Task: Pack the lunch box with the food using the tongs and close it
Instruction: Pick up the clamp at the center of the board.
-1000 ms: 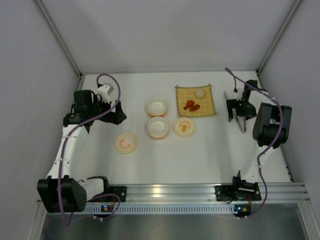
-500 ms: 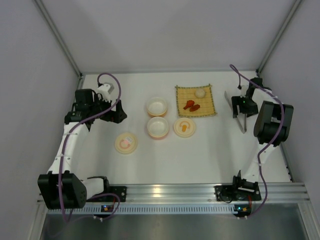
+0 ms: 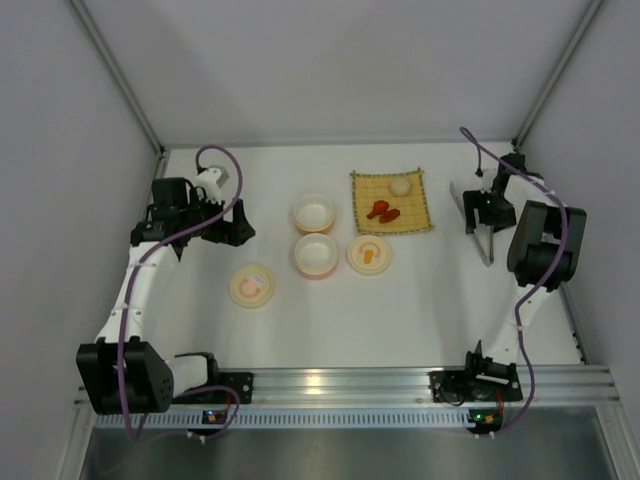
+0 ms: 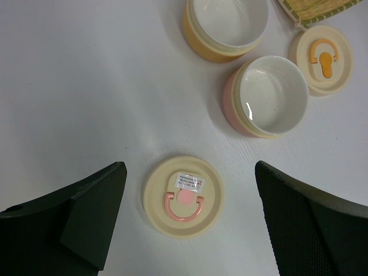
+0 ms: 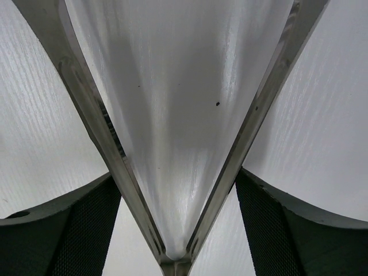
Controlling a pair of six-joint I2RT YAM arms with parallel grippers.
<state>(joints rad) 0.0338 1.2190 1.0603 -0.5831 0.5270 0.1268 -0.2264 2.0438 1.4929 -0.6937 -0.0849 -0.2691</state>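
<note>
Hovering wide open over the left of the table [image 3: 400,320], the left gripper [image 3: 232,228] holds nothing. Its wrist camera looks down on the pink-handled lid [image 4: 183,195], probably parked there until closing is due. To the right stand the empty pink bowl [image 3: 315,254], nearer, and the empty orange bowl [image 3: 314,213], farther, lids off so food can go in, with the orange-marked lid [image 3: 369,254] just beside the pink one. Farther right the yellow woven mat [image 3: 420,205] carries the off-white ball [image 3: 400,185] and the red-orange sausage pieces [image 3: 383,211], none packed yet. At the far right the tongs [image 3: 487,250] lie on the table. The right gripper [image 5: 172,230] is open around both arms near the hinge. A second ago this gripper had wider jaws; the left arm has barely moved.
</note>
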